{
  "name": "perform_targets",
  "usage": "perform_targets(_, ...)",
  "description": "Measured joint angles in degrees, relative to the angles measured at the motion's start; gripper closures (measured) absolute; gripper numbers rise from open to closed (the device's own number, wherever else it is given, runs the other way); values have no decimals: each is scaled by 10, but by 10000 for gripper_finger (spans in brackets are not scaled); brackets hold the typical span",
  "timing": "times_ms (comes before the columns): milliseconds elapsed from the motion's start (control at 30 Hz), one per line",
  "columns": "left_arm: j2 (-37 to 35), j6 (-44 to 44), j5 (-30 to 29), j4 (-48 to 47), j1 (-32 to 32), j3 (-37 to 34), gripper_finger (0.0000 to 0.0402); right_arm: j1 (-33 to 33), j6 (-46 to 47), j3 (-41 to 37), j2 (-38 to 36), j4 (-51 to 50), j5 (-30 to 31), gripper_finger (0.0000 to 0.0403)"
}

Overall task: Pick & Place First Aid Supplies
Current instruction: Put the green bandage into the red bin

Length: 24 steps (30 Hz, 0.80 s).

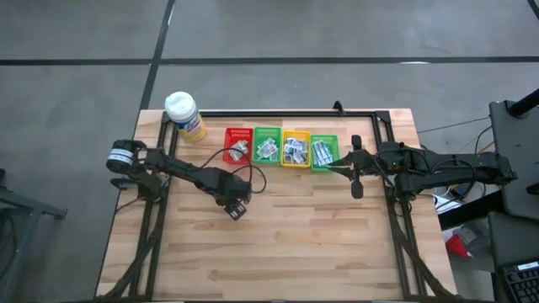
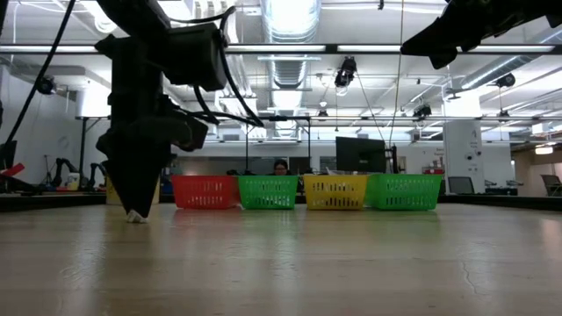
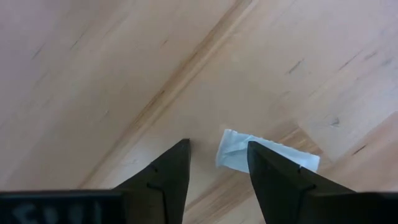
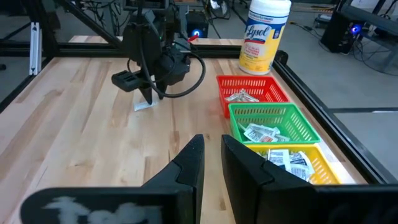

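Note:
One white first aid packet [image 3: 235, 149] lies flat on the wooden table, left of centre, also seen in the right wrist view [image 4: 144, 107]. My left gripper [image 3: 216, 154] points straight down over it, open, its tips low at the table [image 2: 133, 211]. One end of the packet lies between the fingers and the rest runs under one finger. More packets fill four baskets at the far side: red [image 1: 238, 145], green [image 1: 268, 145], yellow [image 1: 295, 149], green [image 1: 324, 151]. My right gripper [image 4: 211, 146] hangs above the table near the right-hand green basket, a narrow gap between its fingers, holding nothing. My left gripper stands over the packet's end [image 3: 230, 144] from above, fingers pointing down. One finger [image 3: 273, 174] covers part of the packet. I cannot tell whether it touches the packet, which lies flat on the table.
A yellow wipes bottle with a white cap [image 1: 184, 114] stands at the far left corner beside the red basket. A black frame rail [image 1: 278, 112] runs along the far edge and down both sides. Bare wood [image 1: 286, 244] spreads across the table's near half.

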Motion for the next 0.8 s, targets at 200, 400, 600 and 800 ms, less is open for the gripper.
perform_targets(200, -1, -4, 6, 15, 0, -1, 268, 0, 0, 0, 0, 0, 0, 351)
perform_targets(400, 0, -10, 9, 28, 0, -1, 338, 0, -1, 0, 0, 0, 0, 351)
perform_targets(600, 0, -12, 11, 32, 0, -1, 397, 0, 0, 0, 0, 0, 0, 351)
perform_targets(800, -3, -7, 12, 30, 0, -1, 401, 0, 0, 0, 0, 0, 0, 351)
